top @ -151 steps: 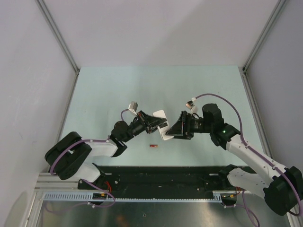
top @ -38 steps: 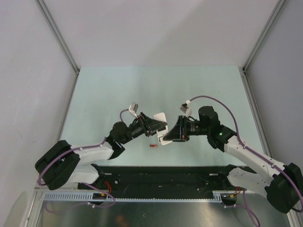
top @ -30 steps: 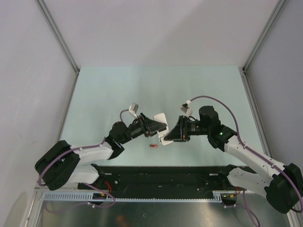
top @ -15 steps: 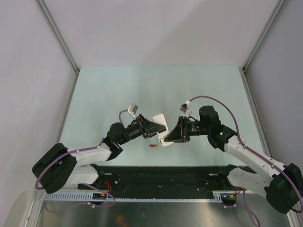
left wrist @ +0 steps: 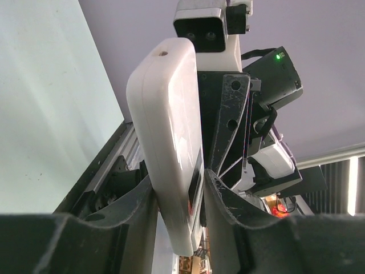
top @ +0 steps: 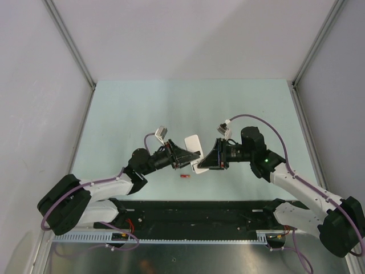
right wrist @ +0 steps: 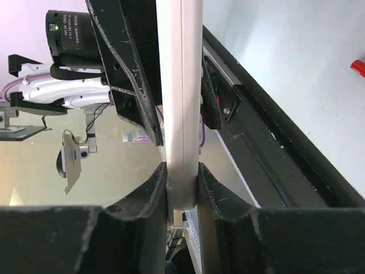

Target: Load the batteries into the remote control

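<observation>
The two arms meet above the middle of the pale green surface (top: pixel 142 108), and the remote control (right wrist: pixel 179 85) is lifted in the air between them, not lying on the surface. The right claw (right wrist: pixel 182 174) is clenched on it: in the right wrist view the remote control is seen edge-on, as a narrow white bar, and both black fingers (right wrist: pixel 149 194) press against its two flat sides near one end. The opening of this claw is small, only as wide as the thin body of the remote control. The left claw (left wrist: pixel 179 197) comes from the opposite side and stands around the middle of the same bar. In the left wrist view a narrow white side edge is turned toward the camera, and the bar goes down between the two fingers (left wrist: pixel 140 217). The finger on the left of that view seems to touch the white edge, but on the other side the contact is hidden in shadow, so it is not possible to tell if this claw really grips or only stands around the bar. This claw is partly open, wider than the right one. One red battery (top: pixel 183 177) lies alone on the surface, just below the two claws in the top view and near the black base rail. Other batteries cannot be made out.
</observation>
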Controlling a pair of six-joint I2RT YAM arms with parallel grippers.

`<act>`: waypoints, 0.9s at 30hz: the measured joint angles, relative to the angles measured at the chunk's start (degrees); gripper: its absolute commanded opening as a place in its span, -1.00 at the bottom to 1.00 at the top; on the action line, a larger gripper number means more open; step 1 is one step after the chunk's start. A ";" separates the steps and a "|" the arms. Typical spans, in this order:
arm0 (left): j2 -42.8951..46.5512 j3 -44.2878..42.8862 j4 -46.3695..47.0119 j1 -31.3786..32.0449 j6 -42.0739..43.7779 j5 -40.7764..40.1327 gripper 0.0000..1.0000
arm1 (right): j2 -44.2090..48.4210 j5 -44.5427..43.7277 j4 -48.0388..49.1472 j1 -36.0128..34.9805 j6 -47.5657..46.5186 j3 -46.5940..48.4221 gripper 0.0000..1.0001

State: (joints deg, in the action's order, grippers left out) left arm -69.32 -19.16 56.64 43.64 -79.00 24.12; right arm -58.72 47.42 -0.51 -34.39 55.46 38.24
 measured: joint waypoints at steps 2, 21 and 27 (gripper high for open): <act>0.00 0.00 -0.11 0.00 0.04 0.07 -0.43 | -0.09 0.02 0.15 0.00 0.02 0.00 -1.00; 0.31 0.02 0.72 1.38 -1.05 -4.33 -1.00 | 0.31 -2.23 -0.02 -0.07 -1.09 -0.04 -0.79; 1.40 0.68 -0.55 2.67 -1.62 -8.39 -1.00 | 0.63 -4.66 -0.46 -0.46 -0.66 -0.04 -0.78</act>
State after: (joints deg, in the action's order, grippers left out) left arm -67.92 -18.48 56.10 46.30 -80.62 15.73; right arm -58.08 42.76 -0.97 -34.85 54.81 38.20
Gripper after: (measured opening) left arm 0.217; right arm 0.264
